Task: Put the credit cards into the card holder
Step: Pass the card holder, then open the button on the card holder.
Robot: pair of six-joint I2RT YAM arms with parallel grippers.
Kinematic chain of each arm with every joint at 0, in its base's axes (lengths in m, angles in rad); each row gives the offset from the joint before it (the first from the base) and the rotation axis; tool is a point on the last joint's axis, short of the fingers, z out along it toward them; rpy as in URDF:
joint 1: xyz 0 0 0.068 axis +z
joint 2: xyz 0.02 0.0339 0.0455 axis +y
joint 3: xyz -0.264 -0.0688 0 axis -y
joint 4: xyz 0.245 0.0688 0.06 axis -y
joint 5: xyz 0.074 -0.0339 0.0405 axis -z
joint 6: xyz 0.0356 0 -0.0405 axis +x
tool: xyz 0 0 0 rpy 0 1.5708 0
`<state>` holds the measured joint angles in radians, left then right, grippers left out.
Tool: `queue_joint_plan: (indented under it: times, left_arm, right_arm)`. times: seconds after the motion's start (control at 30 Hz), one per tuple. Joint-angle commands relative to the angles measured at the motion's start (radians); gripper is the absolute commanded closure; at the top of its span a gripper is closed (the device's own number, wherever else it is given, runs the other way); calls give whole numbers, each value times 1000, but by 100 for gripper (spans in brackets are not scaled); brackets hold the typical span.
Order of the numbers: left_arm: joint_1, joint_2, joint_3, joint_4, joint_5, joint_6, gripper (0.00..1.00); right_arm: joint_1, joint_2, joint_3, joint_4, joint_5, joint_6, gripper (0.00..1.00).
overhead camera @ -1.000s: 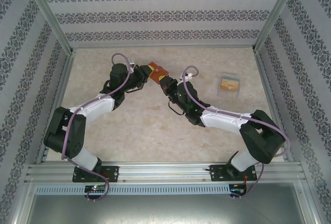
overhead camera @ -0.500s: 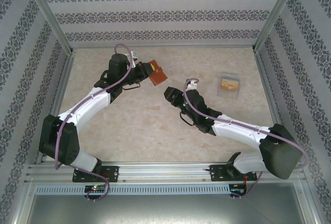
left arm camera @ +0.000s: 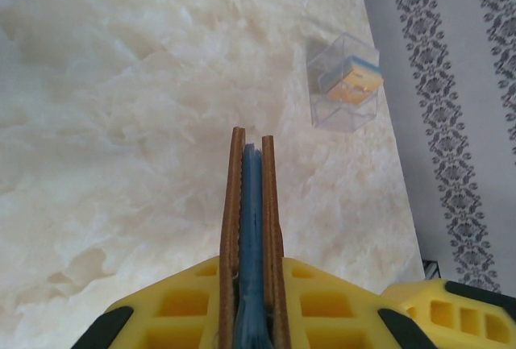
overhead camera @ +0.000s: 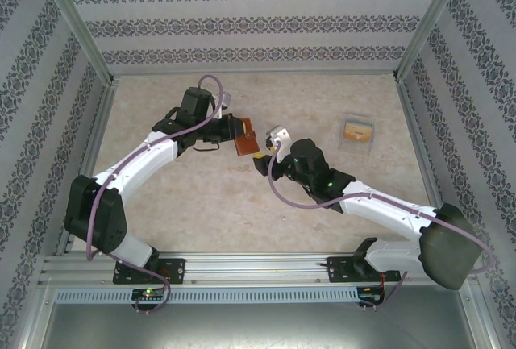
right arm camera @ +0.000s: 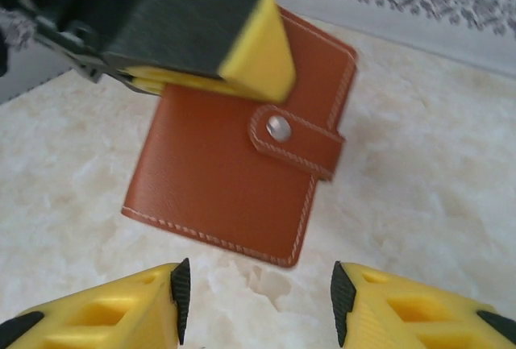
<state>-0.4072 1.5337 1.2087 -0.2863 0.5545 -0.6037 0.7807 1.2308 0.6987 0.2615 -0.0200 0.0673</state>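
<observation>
Left jaws pinch the snapped-shut card holder [overhead camera: 244, 135] at mid-frame, above the surface. Right jaws stand spread just below it. The credit cards [overhead camera: 357, 131] lie in the clear case [overhead camera: 355, 145] at upper right, so seemingly none are loaded yet.

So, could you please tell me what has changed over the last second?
The right claw opened, apparently letting go of the card holder, and drew back slightly toward its base. The left claw carried the card holder a little nearer. Unchanged: the left claw's grip, and the clear case at far right.
</observation>
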Motion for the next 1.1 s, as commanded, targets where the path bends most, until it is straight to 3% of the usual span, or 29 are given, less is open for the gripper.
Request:
queue_joint_plan:
  times: [0.0, 0.17, 0.4, 0.57, 0.83, 1.07]
  left_arm:
    - [-29, -38, -4, -31, 34, 40, 100]
    - [-61, -81, -58, 34, 51, 40, 100]
    - [-62, -185, -122, 52, 13, 67, 100]
    - [-62, -194, -136, 57, 29, 78, 100]
    - [-61, -203, -154, 110, 63, 47, 100]
    - [-61, -195, -156, 98, 44, 45, 100]
  right_arm:
    - [-14, 28, -42, 177, -119, -220, 49]
    - [-12, 120, -91, 462, -186, -306, 50]
    - [-14, 226, -78, 569, -142, -407, 51]
    - [-17, 273, -50, 610, -133, -383, 59]
    - [24, 337, -36, 660, 87, -385, 64]
    - [16, 328, -64, 715, 165, -322, 86]
